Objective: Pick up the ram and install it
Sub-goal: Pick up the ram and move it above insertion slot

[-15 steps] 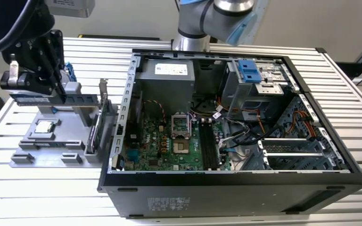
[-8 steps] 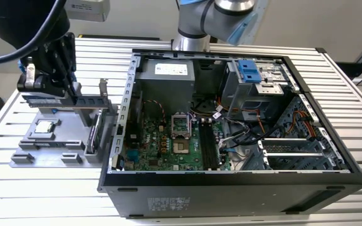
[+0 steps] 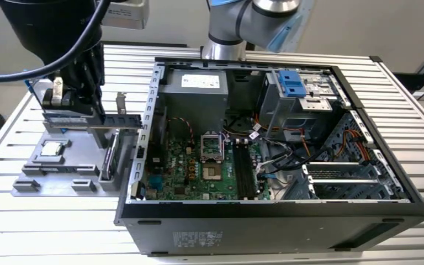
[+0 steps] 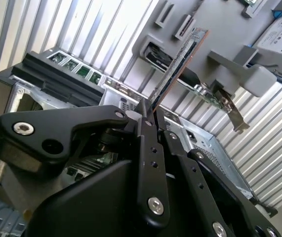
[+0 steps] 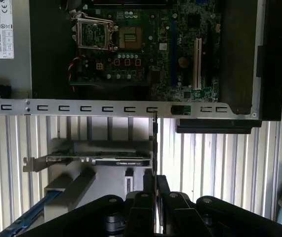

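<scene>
pincer point(image 4: 149, 111): clamping on the middle of the ram point(image 4: 178, 66)
ram: sticking out from between the pincer's tips
gray tray point(image 3: 57, 179): lying under the pincer
computer case point(image 3: 271, 232): sitting open beside the pincer

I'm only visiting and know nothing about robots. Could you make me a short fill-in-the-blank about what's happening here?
1. The gripper is ___ on the ram.
2. The ram is held over the gray ___, outside the computer case.
3. The case's side is ___, so the motherboard shows.
Missing words: shut; tray; open.
</scene>
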`<state>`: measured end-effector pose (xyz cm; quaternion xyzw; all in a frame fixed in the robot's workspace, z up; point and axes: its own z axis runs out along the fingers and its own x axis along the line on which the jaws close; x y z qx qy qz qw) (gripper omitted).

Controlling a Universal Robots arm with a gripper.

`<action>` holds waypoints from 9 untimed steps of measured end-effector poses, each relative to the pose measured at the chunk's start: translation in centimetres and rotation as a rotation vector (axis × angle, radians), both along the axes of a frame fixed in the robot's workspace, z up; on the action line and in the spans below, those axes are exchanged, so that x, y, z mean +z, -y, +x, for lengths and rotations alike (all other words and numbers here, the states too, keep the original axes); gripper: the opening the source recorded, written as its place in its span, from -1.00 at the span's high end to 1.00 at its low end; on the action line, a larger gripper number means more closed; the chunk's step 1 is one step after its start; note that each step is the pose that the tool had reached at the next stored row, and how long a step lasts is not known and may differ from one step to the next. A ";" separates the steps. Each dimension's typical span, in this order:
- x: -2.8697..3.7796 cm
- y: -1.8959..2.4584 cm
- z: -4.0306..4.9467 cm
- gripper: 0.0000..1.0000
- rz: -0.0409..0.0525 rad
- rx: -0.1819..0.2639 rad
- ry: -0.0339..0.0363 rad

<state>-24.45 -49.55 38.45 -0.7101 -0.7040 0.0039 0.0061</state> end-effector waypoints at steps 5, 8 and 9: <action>-0.19 0.00 1.28 1.00 0.0000 0.000 0.0000; -0.30 0.00 2.03 1.00 0.0000 0.000 0.0000; -0.34 0.00 2.29 1.00 -0.0001 0.000 -0.0001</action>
